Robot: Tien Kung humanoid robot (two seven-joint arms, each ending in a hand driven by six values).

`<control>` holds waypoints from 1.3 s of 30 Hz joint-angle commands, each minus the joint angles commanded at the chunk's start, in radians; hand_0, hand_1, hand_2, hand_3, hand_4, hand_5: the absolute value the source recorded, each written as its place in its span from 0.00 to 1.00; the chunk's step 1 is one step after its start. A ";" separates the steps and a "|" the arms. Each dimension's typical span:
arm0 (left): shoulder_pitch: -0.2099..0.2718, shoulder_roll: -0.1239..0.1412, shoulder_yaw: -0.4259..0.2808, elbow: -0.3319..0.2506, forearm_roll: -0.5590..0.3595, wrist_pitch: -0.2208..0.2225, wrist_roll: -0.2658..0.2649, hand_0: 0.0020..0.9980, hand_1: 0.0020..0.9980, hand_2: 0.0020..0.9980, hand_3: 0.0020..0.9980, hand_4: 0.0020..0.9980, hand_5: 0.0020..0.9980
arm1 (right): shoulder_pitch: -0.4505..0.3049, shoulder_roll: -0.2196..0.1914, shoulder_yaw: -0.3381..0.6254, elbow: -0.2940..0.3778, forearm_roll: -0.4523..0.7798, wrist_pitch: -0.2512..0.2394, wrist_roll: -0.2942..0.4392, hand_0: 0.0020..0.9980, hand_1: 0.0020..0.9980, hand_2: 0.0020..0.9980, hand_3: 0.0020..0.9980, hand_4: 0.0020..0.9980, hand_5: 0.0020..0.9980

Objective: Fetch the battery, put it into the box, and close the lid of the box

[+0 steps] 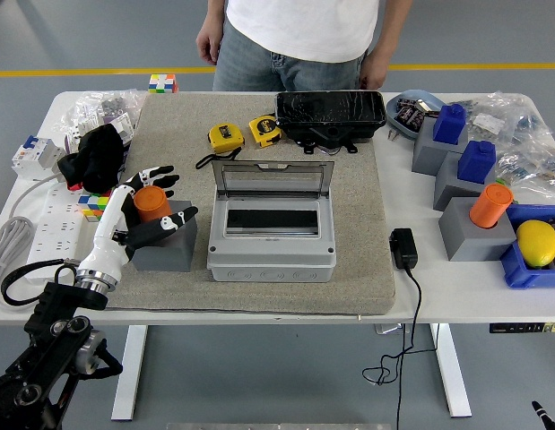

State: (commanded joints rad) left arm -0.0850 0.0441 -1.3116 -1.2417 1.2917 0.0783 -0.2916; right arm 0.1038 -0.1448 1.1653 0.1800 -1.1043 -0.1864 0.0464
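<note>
Grey matting covers the table (456, 291); near its left edge the orange battery (151, 201) stands in a grey holder (162, 246). Left hand (143, 204) brackets it, fingers (159, 172) apart. Close squarely around the cylinder, then lift straight up before crossing to the open box (272, 233).
</note>
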 joint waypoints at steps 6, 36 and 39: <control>-0.005 0.001 0.001 -0.001 0.003 0.009 0.000 0.64 0.71 0.63 0.65 1.00 0.09 | 0.001 0.001 0.002 0.000 -0.001 0.001 0.000 0.92 0.90 0.86 0.89 1.00 1.00; -0.014 -0.001 0.007 0.006 0.025 0.036 0.004 0.29 0.40 0.34 0.32 1.00 0.09 | 0.005 0.002 0.009 0.000 -0.002 0.000 0.002 0.91 0.90 0.86 0.89 1.00 1.00; -0.014 -0.001 0.008 0.008 0.028 0.039 0.005 0.26 0.33 0.30 0.29 1.00 0.09 | 0.005 0.002 0.011 0.000 -0.003 0.000 0.002 0.91 0.90 0.86 0.89 1.00 1.00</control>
State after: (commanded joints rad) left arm -0.0994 0.0432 -1.3041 -1.2341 1.3193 0.1171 -0.2870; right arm 0.1090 -0.1431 1.1762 0.1800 -1.1075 -0.1867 0.0488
